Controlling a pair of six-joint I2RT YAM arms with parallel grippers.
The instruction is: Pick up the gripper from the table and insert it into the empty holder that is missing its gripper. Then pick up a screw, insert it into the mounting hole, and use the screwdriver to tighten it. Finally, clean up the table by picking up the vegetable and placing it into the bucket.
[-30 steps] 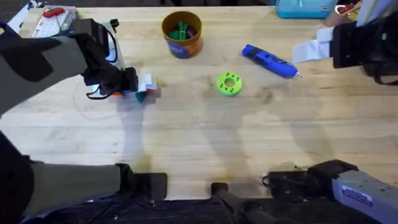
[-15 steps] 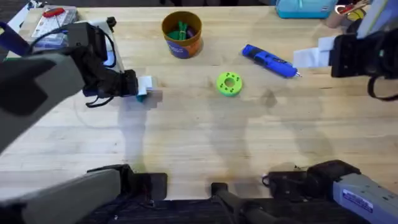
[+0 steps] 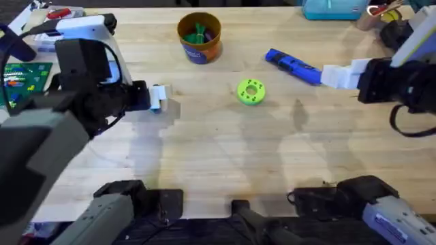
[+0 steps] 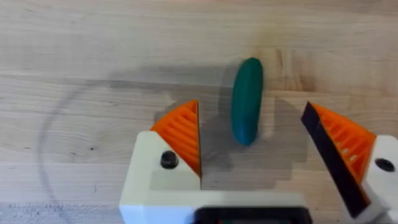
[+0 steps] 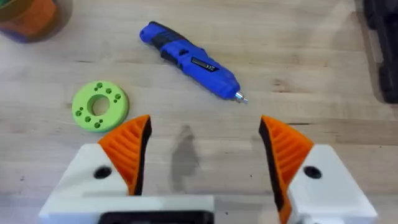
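Rising a little since a second ago, the left end effector [image 4: 252, 155] hangs wide open, holding nothing, the vegetable [image 4: 247, 101] on the worktop [image 4: 93, 50] between its pads. Right end effector [image 5: 202, 155], also open and empty, has slid closer to the screwdriver [image 5: 189, 60] just ahead.

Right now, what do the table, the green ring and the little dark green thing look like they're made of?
The table looks like pale wood: its grain and plank seams show. The green ring looks like matte moulded plastic, lime-coloured with small holes. The dark green thing is smooth with a slight sheen, probably plastic or rubber.
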